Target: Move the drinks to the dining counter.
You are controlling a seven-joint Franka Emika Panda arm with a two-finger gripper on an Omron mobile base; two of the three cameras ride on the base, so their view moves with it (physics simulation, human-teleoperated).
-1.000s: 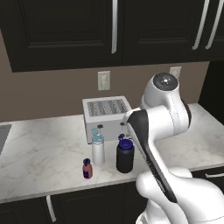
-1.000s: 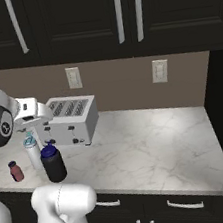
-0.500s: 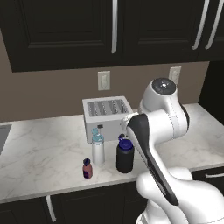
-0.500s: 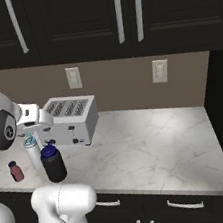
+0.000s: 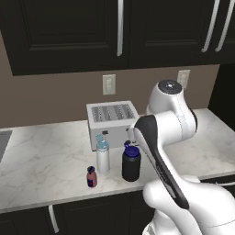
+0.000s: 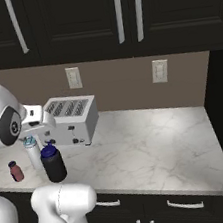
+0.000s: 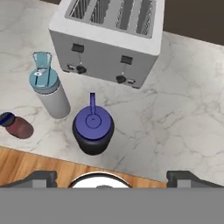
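Three drinks stand close together near the front edge of the marble worktop (image 5: 46,156), before the toaster. The wide black bottle with a blue cap (image 7: 92,129) (image 5: 131,164) (image 6: 53,163) is nearest below my hand. Left of it stands the slim white-grey bottle with a light-blue spout lid (image 7: 50,89) (image 5: 102,156) (image 6: 34,153). The tiny purple-red bottle (image 7: 17,125) (image 5: 92,177) (image 6: 15,171) is furthest left. My gripper (image 7: 113,177) hovers above them, open, with nothing between its fingertips (image 7: 39,177). The dining counter is out of view.
A white four-slot toaster (image 5: 110,121) (image 6: 72,120) (image 7: 109,39) stands right behind the bottles. Dark wall cabinets (image 5: 119,32) hang above the brown wall. A sink edge (image 5: 2,142) shows at far left. To the right, the worktop (image 6: 154,147) runs on bare.
The hand has sunk slightly toward the bottles. The bottles and toaster have not moved, and the jaws stay open.
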